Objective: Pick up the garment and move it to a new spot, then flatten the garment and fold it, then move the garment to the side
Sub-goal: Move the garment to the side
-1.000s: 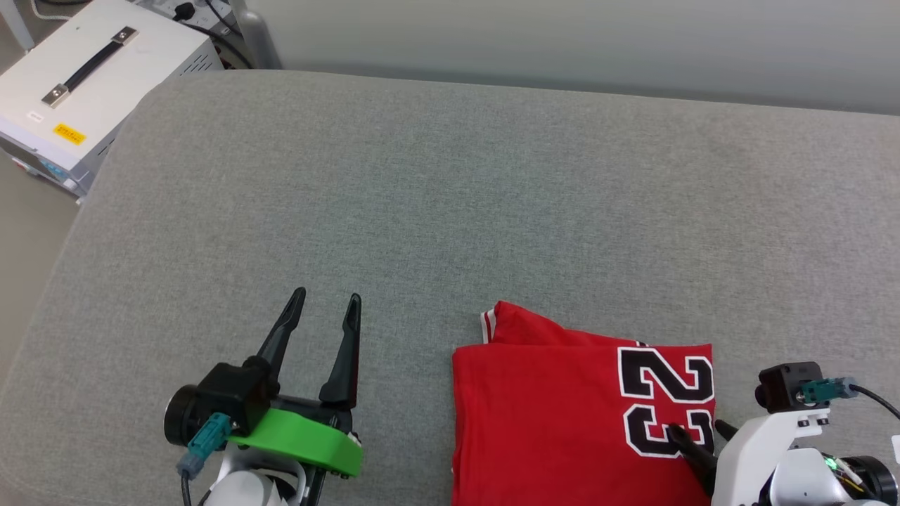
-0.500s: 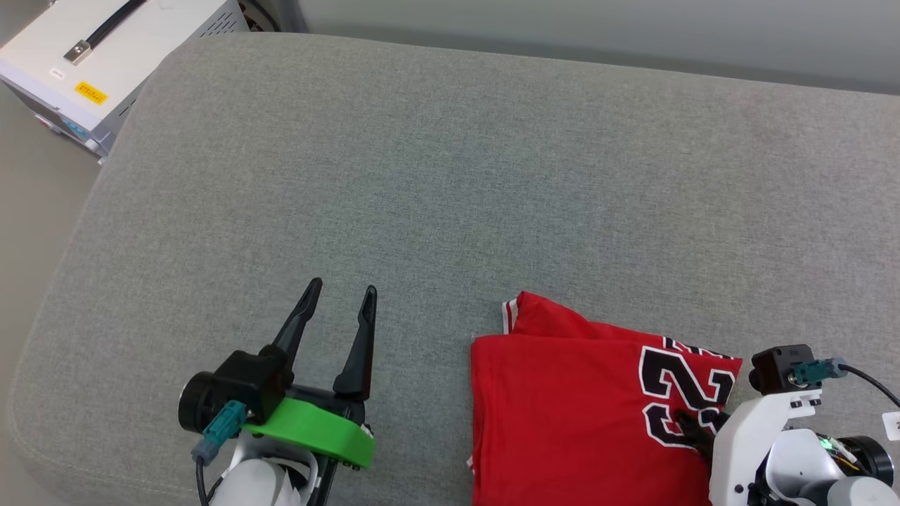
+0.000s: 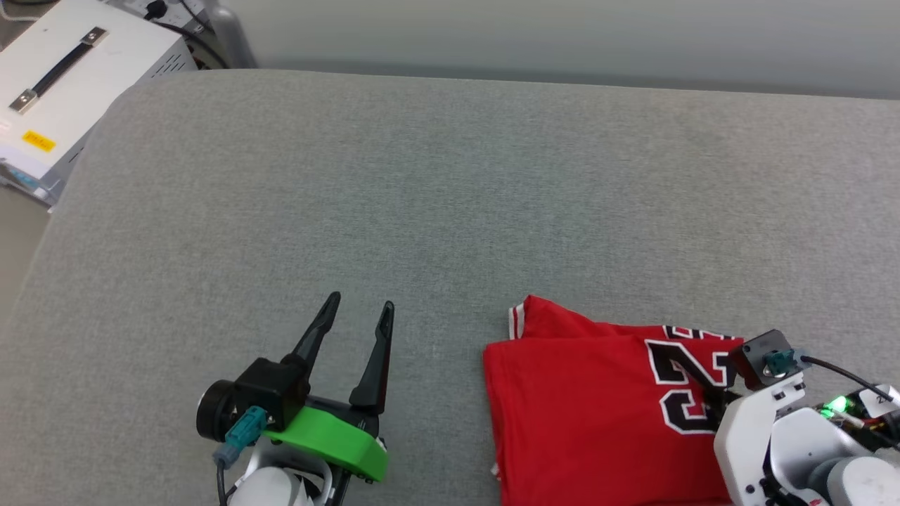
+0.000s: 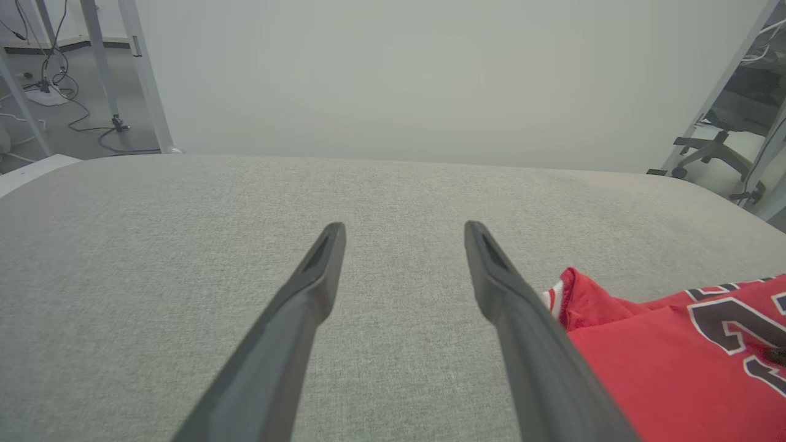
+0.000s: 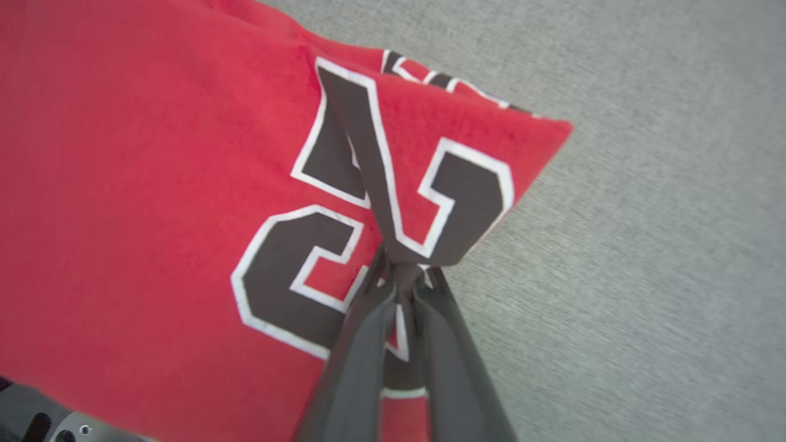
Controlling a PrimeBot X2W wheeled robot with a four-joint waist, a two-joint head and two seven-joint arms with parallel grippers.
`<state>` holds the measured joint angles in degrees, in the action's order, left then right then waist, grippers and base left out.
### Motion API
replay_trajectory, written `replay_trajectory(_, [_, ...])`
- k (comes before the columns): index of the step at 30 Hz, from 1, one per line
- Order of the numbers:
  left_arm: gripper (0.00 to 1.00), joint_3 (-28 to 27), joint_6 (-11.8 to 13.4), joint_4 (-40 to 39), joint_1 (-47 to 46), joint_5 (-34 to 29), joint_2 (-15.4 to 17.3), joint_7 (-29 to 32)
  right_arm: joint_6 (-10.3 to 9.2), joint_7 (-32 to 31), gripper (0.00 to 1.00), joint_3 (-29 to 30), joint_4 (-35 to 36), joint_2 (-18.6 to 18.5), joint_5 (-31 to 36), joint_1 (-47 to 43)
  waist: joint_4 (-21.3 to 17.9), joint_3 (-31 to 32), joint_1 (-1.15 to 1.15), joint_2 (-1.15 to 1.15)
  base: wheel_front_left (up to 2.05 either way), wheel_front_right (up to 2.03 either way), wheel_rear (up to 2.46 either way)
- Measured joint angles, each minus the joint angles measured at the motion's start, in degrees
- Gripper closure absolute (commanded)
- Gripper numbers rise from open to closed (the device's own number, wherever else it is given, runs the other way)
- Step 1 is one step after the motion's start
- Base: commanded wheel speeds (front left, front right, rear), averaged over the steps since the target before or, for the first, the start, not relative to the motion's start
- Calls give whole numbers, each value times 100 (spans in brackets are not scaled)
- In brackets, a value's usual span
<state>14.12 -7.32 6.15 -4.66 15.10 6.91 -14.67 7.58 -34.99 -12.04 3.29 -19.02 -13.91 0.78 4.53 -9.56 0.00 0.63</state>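
Grey cushion (image 3: 450, 176); garment (image 3: 583, 407), striped corner away; right hand (image 5: 402, 270) tight on it, left hand (image 3: 361, 302) wide.

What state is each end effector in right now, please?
Left end effector: open, holding nothing.
Right end effector: closed, pinching the red garment at its printed number.

The garment (image 3: 583, 414) ran off the head view's bottom edge, its number partly hidden behind the right end effector's (image 5: 402, 270) wrist. The white box's (image 3: 70, 84) yellow label (image 3: 39, 141) was unreadable.
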Motion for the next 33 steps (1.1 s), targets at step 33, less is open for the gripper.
replay_trajectory(33, [0, 1009, 3, -1940, -1525, -314, 958, 16, 0, 2633, 100, 1491, -3229, -2652, 487, 2535, -1998, -2327, 1, 0, 0, 0, 0])
